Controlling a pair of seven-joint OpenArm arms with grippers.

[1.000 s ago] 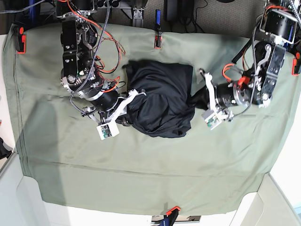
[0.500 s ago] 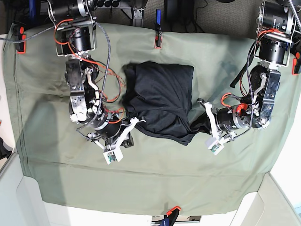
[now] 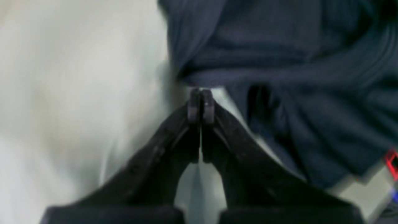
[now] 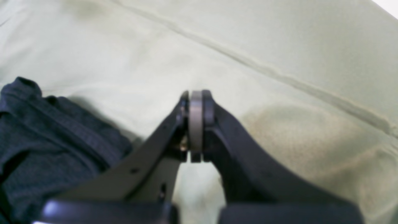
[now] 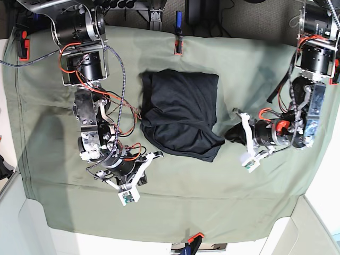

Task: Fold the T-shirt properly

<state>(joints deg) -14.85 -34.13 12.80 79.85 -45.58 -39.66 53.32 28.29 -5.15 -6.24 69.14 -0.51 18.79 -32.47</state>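
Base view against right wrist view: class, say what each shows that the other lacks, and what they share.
Only the base view shows both arms, the left gripper, the whole folded T-shirt and the red clamps at the cloth's edge. Only the right wrist view shows the right gripper close up, jaws shut on nothing. Both show the shirt on the cloth.
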